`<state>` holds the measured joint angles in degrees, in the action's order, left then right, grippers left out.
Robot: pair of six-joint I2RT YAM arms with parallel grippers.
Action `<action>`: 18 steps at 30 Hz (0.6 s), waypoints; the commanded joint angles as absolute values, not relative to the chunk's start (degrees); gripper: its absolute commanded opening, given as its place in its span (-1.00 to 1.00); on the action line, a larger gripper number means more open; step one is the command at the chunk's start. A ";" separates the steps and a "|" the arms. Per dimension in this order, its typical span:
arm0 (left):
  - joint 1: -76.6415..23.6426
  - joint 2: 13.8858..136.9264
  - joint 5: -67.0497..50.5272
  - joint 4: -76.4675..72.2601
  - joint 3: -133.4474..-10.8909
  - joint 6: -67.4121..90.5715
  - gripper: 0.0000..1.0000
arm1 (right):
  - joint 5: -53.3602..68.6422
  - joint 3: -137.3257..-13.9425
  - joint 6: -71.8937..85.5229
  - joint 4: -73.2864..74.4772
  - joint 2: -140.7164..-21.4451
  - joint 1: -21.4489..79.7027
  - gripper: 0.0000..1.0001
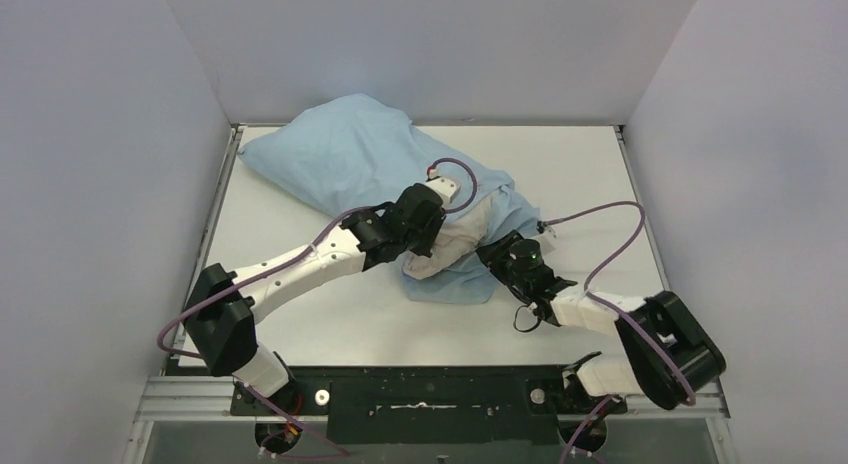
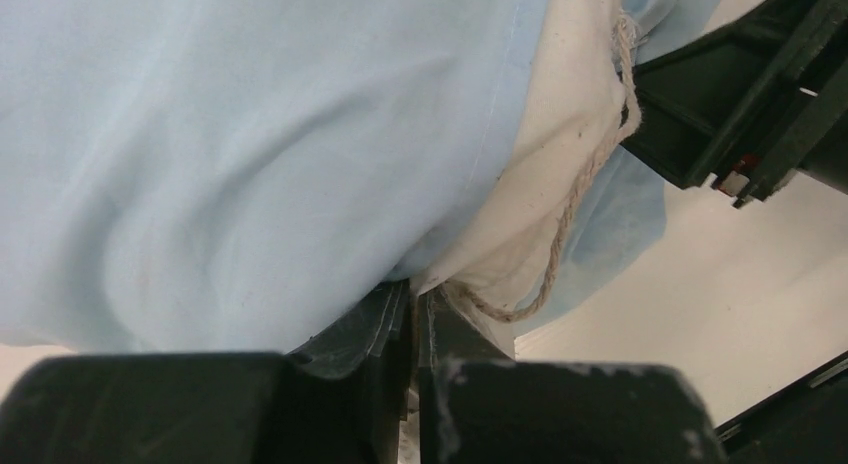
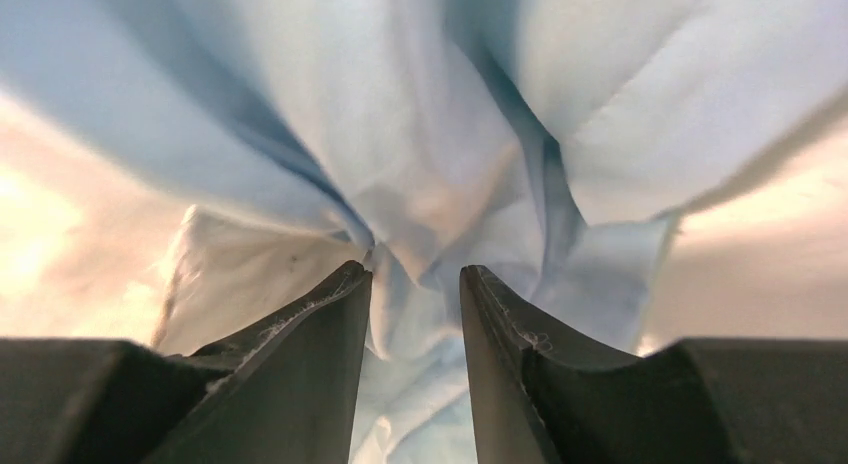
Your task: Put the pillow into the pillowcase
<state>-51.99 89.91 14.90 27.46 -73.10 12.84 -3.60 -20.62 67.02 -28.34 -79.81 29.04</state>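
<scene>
The pillow lies mid-table, mostly inside the pillowcase, whose plain blue face is outward. Only the pillow's near end pokes out of the mouth. From above, cloth hides my fingertips. My left wrist view shows the left gripper pinched together on the pillowcase hem, beside the bare pillow end and its frayed cord. My right wrist view shows the right gripper part open around bunched blue cloth. The pillowcase stretches far-left across the table.

Pillowcase plain light blue; pillow off-white, dingy.
</scene>
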 commanded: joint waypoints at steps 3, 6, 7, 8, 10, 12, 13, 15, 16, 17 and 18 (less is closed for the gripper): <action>-48.87 88.76 13.53 22.27 -79.45 13.95 -1.00 | -17.41 -25.03 64.78 -4.00 -61.11 30.92 -0.20; -48.29 89.76 12.53 22.71 -81.18 15.37 -1.00 | -18.12 -25.42 64.77 -2.73 -57.39 31.59 -0.21; -48.15 90.07 12.23 22.68 -81.66 15.64 -1.00 | -17.92 -25.32 65.05 -3.89 -57.49 32.03 -0.20; -48.05 90.27 11.99 22.73 -82.11 15.97 -1.00 | -17.71 -25.01 65.69 -5.54 -58.04 32.57 -0.21; -47.77 90.73 11.56 23.07 -83.07 16.75 -1.00 | -16.94 -24.22 67.30 -10.50 -60.45 33.67 -0.22; -47.59 90.86 10.90 23.35 -83.68 17.02 -1.00 | -16.01 -23.96 69.19 -14.92 -63.70 34.51 -0.24; -47.55 90.80 10.90 23.58 -83.83 17.05 -1.00 | -15.37 -24.10 70.04 -16.91 -65.31 34.64 -0.25; -47.32 90.55 10.79 23.73 -83.78 17.24 -1.00 | -14.16 -24.51 71.78 -20.86 -68.82 34.96 -0.27; -47.15 90.41 10.62 23.66 -83.70 17.42 -1.00 | -13.78 -24.71 72.15 -23.13 -70.37 35.22 -0.27; -47.11 90.29 10.45 23.65 -83.60 17.57 -1.00 | -13.84 -25.03 72.39 -24.47 -71.85 35.55 -0.28; -47.07 90.15 10.28 23.72 -83.59 17.70 -1.00 | -14.31 -25.38 72.70 -25.03 -73.11 35.79 -0.28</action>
